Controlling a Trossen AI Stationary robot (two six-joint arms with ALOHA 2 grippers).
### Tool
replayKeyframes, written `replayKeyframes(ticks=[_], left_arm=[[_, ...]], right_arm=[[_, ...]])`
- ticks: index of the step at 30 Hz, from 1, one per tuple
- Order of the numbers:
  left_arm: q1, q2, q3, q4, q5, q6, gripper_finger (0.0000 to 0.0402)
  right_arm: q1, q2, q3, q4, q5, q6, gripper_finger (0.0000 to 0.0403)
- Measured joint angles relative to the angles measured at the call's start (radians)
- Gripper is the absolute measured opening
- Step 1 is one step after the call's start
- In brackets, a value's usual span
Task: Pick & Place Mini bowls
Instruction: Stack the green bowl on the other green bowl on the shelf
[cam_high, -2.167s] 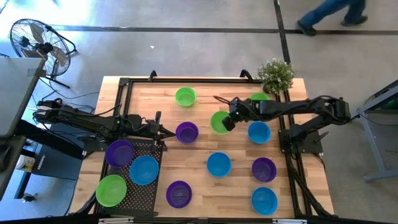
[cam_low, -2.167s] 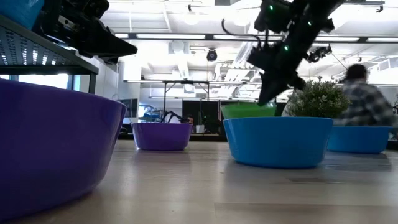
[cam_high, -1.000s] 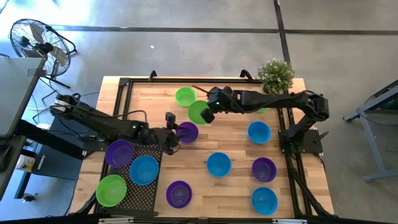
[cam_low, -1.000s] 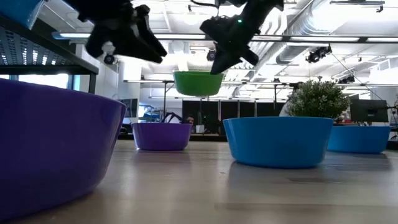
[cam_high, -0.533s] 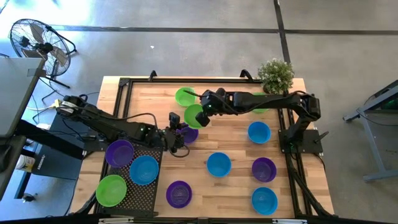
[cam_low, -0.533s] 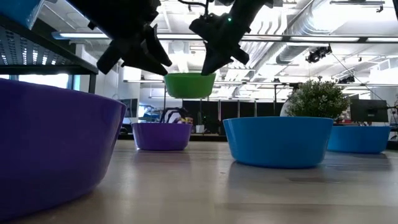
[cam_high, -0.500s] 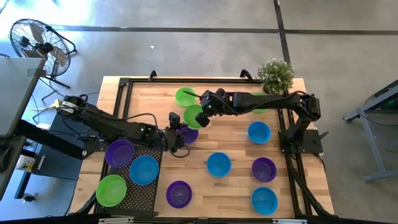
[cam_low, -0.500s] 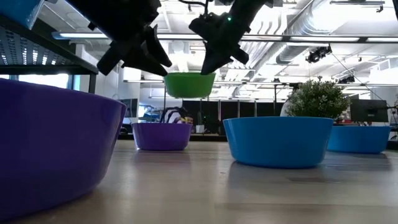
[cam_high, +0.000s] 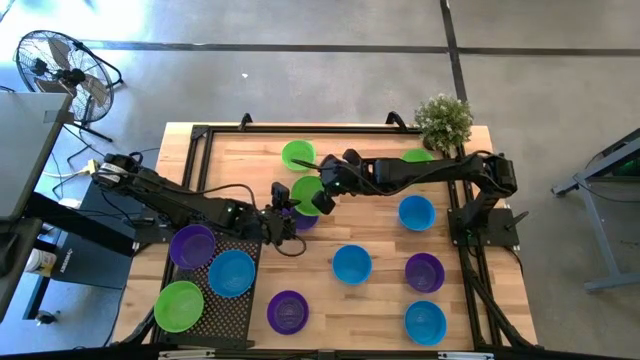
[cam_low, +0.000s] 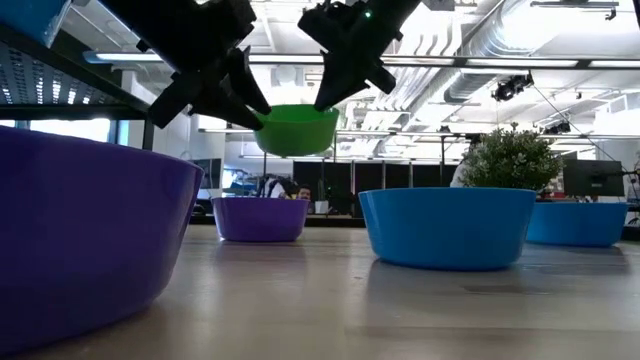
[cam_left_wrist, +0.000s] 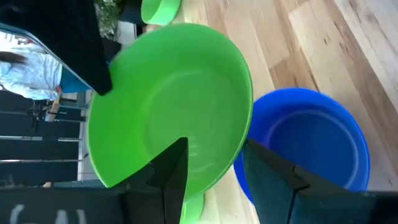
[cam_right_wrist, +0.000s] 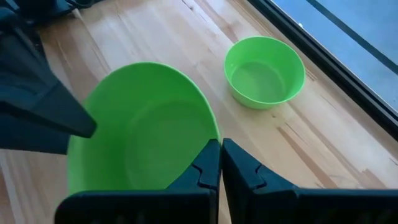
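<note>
High view: the right gripper (cam_high: 322, 196) is holding a small round bright green plastic bowl (cam_high: 306, 188) above the wooden table (cam_high: 380, 235), beside the left gripper (cam_high: 283, 212).

Low view: the bowl (cam_low: 296, 129) is hanging clear of the tabletop.

Left wrist view: the left fingers (cam_left_wrist: 173, 168) are standing apart, straddling the bowl's rim.

Right wrist view: the right fingers (cam_right_wrist: 208, 167) are pinching the rim, closed.

Green bowl (cam_right_wrist: 146, 134): smooth plastic, slight sheen. Blue bowl (cam_left_wrist: 311, 140): same plastic, glossier inside. Table (cam_high: 375, 235): pale wood planks, visible grain, satin finish. Rack (cam_high: 228, 305) at table corner: dark perforated metal, matt. Right gripper (cam_right_wrist: 221, 163) fingers: matt black plastic. Plant (cam_high: 443, 120): rough foliage.
</note>
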Motion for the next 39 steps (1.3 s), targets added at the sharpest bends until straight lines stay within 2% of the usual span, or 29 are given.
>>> replayKeyframes(ticks=[19, 23, 30, 33, 36, 39], left_arm=[[0.001, 0.000, 0.000, -0.038, -0.032, -0.008, 0.0144], [0.001, 0.000, 0.000, -0.057, -0.029, -0.008, 0.0114], [-0.001, 0.001, 0.000, -0.097, -0.012, 0.004, 0.0017], [-0.001, 0.001, 0.000, -0.103, 0.006, 0.006, 0.0009], [-0.001, 0.001, 0.000, -0.114, -0.006, -0.022, 0.0004], [0.000, 0.000, 0.000, -0.119, -0.012, -0.023, 0.0003]], right_arm=[[0.000, -0.003, 0.058, -0.004, -0.037, -0.029, 0.0001], [0.000, -0.003, 0.058, 0.004, -0.048, -0.029, 0.0001], [0.000, -0.004, 0.060, 0.041, -0.068, -0.052, 0.0001], [0.001, -0.005, 0.060, 0.052, -0.073, -0.089, 0.0005], [0.015, -0.005, 0.060, 0.055, -0.071, -0.124, 0.0034], [0.038, -0.015, 0.059, 0.058, -0.053, -0.161, 0.0080]])
